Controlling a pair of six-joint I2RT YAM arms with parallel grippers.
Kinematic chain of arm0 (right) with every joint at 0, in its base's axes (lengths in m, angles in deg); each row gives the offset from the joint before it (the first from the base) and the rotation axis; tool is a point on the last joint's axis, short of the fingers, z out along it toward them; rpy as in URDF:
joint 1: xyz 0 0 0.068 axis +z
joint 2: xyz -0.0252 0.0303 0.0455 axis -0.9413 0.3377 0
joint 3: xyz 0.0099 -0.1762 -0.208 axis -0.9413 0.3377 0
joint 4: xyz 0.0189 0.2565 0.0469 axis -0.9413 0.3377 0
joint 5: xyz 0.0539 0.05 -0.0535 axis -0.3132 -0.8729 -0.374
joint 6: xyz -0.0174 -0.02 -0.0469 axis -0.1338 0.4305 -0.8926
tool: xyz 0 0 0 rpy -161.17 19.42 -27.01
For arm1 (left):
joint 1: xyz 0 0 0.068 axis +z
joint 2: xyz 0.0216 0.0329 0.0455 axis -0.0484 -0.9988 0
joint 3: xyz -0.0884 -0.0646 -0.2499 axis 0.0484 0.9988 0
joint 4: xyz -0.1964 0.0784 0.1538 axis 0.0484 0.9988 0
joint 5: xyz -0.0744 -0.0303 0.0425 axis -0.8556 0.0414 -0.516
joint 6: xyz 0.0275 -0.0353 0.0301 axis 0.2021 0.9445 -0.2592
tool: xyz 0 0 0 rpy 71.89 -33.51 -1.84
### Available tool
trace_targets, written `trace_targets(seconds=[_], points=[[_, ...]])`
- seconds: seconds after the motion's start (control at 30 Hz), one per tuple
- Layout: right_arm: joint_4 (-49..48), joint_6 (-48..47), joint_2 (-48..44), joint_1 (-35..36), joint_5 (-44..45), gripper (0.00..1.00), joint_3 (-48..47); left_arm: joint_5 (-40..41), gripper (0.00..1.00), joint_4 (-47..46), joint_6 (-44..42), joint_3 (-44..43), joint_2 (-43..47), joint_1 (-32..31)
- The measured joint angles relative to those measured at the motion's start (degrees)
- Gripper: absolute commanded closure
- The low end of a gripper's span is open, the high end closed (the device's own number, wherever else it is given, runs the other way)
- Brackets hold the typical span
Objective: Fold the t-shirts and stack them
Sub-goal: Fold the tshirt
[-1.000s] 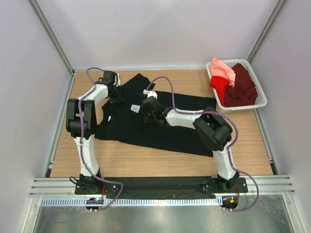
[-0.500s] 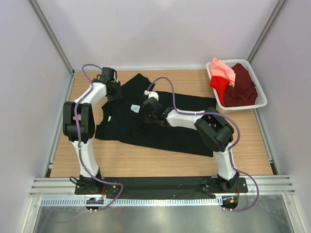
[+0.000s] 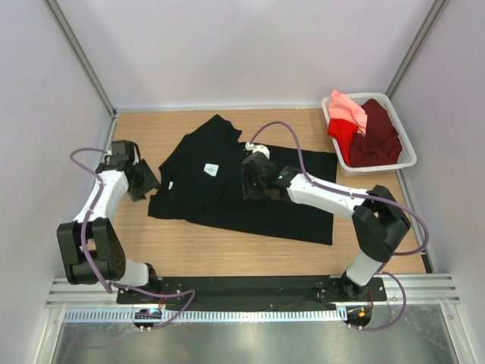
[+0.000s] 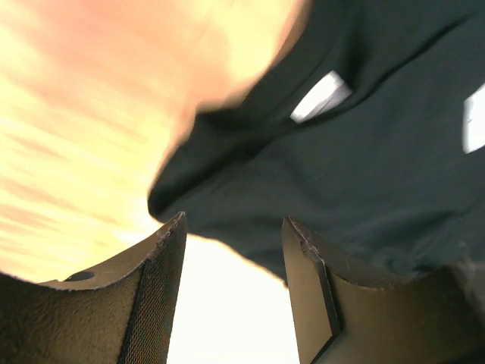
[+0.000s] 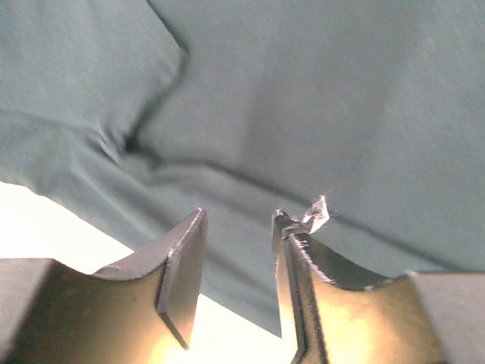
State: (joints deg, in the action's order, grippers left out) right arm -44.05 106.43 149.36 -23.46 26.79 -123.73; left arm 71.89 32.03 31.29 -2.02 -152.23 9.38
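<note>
A large black t-shirt (image 3: 227, 193) lies spread on the wooden table, its small white label (image 3: 211, 170) facing up. My left gripper (image 3: 145, 182) is open just off the shirt's left edge, nothing between its fingers (image 4: 163, 296); the black t-shirt (image 4: 364, 167) lies ahead of them. My right gripper (image 3: 254, 186) hovers over the shirt's middle. It is open, with only black cloth (image 5: 303, 98) beneath its fingers (image 5: 186, 265). Salmon-pink (image 3: 348, 110), red (image 3: 342, 135) and maroon (image 3: 375, 135) t-shirts sit bundled in the basket.
The white basket (image 3: 408, 145) stands at the far right corner against the wall. Bare wood (image 3: 250, 250) runs between the shirt and the arm bases. Grey walls close in the table on three sides.
Both grippers have opened and let go of the black shirt. The left arm swung from the shirt's far edge to the table's left side; the right gripper shifted slightly right.
</note>
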Motion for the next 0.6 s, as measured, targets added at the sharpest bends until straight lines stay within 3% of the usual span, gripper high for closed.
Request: trace_targets(seconds=[0.13, 0.3, 0.6], points=[[1.6, 1.4, -5.6, 0.0, -0.7, 0.63, 6.0, -4.1, 0.46, 0.2, 2.9, 5.7, -2.0, 0.6], [1.4, 3.8, -8.9, 0.0, -2.2, 0.65, 14.2, -8.4, 0.47, -2.9, 6.6, 8.3, -4.1, 1.6], [0.7, 6.8, -9.7, -0.1, 2.4, 0.66, 23.2, -3.0, 0.46, -4.8, 10.1, 11.6, -5.9, 2.1]])
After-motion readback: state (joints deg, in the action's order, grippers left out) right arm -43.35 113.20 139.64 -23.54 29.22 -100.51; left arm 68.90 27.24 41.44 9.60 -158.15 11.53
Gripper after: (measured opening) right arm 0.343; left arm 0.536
